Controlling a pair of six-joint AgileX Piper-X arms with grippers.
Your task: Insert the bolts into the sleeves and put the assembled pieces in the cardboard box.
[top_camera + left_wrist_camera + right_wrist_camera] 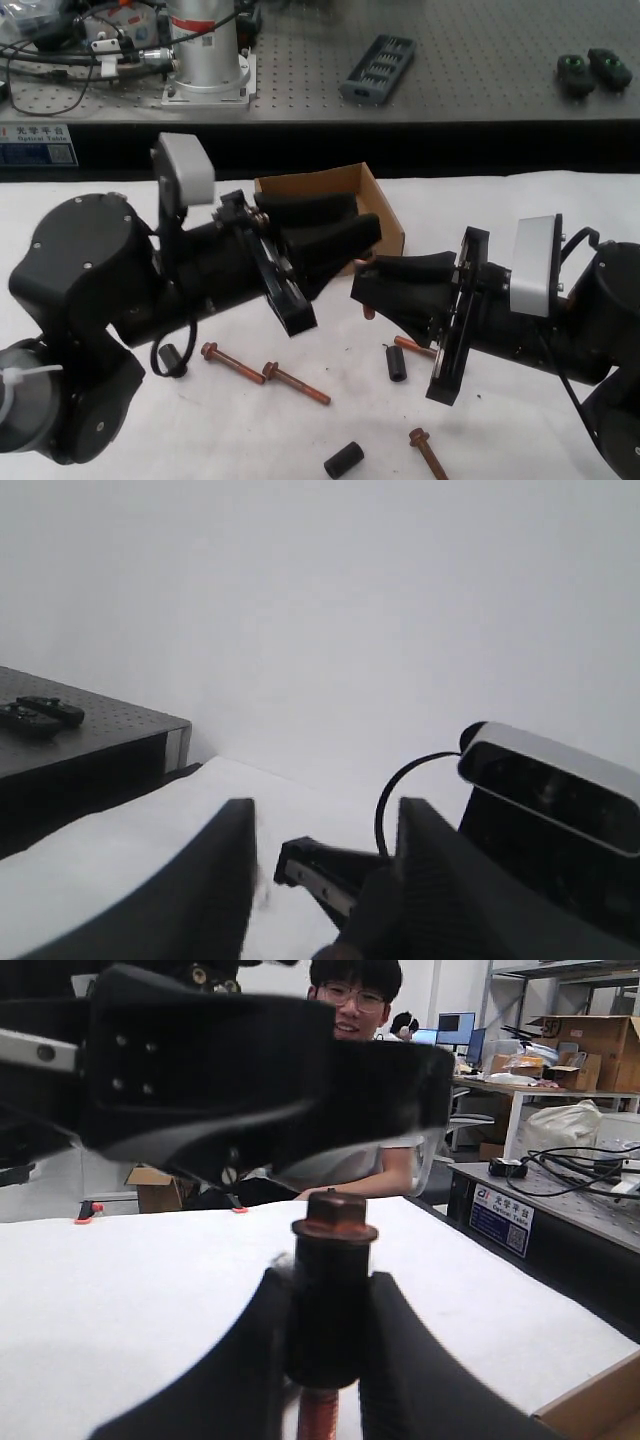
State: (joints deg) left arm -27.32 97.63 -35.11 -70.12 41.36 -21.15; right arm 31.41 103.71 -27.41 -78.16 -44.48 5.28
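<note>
My right gripper (327,1295) is shut on a black sleeve (325,1310) that has a copper bolt (334,1216) pushed through it, head out one end and threaded shank out the other. In the high view the right gripper (364,283) holds this piece just in front of the cardboard box (385,205), the bolt tip (368,312) pointing down. My left gripper (362,220) hangs over the box with its fingers (225,880) apart and nothing between them. The box corner (600,1410) sits near the right gripper.
Several loose copper bolts (232,362) and black sleeves (397,362) lie on the white cloth (500,200) in front of the arms. Behind is a perforated bench with a metal post (205,50), a black tray (378,67) and small black parts (595,70).
</note>
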